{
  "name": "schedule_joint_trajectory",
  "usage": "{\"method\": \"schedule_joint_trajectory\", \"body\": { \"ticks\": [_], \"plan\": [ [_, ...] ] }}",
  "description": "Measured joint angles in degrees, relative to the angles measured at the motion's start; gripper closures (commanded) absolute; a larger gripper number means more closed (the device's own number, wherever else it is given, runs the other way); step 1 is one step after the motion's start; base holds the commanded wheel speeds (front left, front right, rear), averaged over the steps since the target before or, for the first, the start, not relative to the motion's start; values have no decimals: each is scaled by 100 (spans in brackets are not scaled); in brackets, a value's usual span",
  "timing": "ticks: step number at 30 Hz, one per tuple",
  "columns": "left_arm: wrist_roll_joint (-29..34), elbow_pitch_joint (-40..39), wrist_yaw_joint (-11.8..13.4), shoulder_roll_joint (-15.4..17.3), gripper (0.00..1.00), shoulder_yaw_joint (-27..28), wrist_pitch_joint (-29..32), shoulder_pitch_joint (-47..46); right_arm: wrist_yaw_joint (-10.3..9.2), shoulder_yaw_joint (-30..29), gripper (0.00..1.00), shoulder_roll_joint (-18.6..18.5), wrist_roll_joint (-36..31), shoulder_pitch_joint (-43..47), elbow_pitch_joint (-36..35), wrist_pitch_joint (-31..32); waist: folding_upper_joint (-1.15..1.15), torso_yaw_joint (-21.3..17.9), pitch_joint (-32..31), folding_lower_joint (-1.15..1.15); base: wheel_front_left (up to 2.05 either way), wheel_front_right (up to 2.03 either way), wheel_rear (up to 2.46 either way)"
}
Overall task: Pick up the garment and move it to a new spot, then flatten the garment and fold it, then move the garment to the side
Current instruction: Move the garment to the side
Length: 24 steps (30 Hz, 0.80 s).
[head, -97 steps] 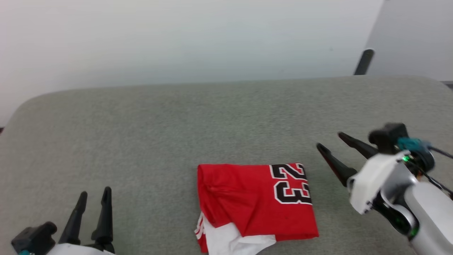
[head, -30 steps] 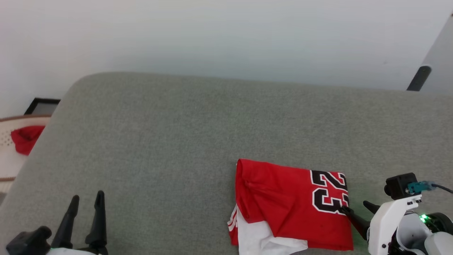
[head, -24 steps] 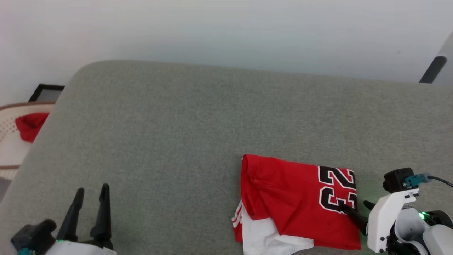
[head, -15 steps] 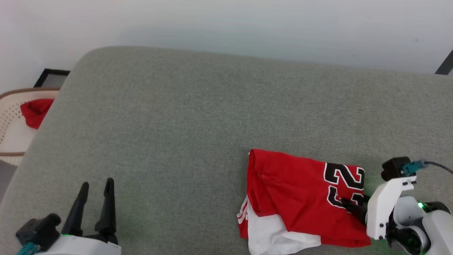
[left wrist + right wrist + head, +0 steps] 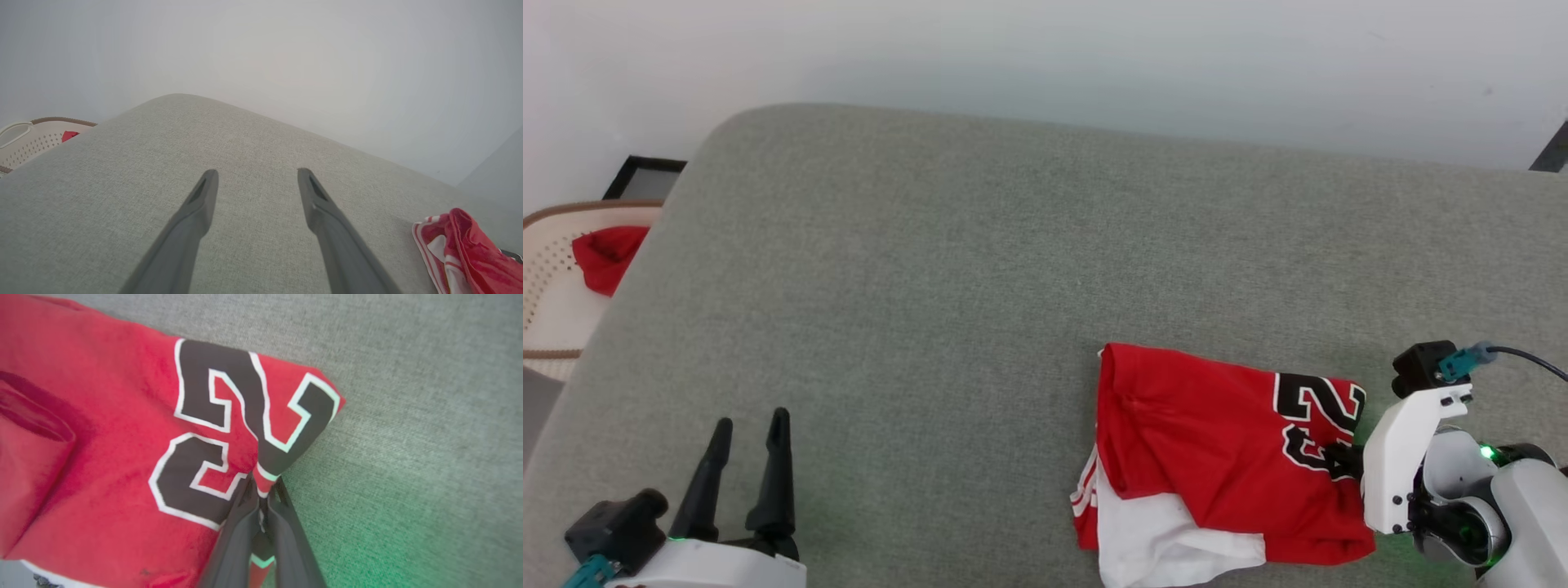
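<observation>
The garment (image 5: 1217, 457), a red T-shirt with a black-and-white "23" print and a white sleeve showing at its front, lies folded on the grey cushioned surface (image 5: 931, 286) at the front right. My right gripper (image 5: 1342, 462) is at its right edge. In the right wrist view the gripper (image 5: 263, 492) is shut on a pinched fold of the garment (image 5: 122, 437) by the printed numbers. My left gripper (image 5: 752, 420) rests open at the front left, far from the shirt. In the left wrist view its open fingers (image 5: 257, 173) hold nothing, and the garment (image 5: 470, 253) lies off to the right.
Beyond the surface's left edge stands a pale perforated basket (image 5: 547, 302) holding a small red cloth lump (image 5: 605, 257). A black frame (image 5: 645, 175) lies behind it. A pale wall runs along the far side. A dark bar (image 5: 1553, 151) shows at the far right.
My right gripper slid onto the garment's right edge and closed on it, bunching the fabric by the numbers. The head camera shifted. The left gripper stayed open but moved farther from the garment.
</observation>
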Motion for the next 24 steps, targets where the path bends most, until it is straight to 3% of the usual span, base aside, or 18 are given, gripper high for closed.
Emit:
{"method": "schedule_joint_trajectory", "body": {
  "ticks": [14, 24],
  "plan": [
    [53, 10, 0, 101, 0, -201, 0, -77, 0, 623, 100, -655, -5, -710, -680, -83, 0, -361, -185, 0, 0, 0, 0],
    [158, -140, -1, 177, 0, -371, 0, -519, 0, 1050, 100, -1273, 3, -1603, -775, -453, 0, -767, -5, 0, 0, 0, 0]
  ]
}}
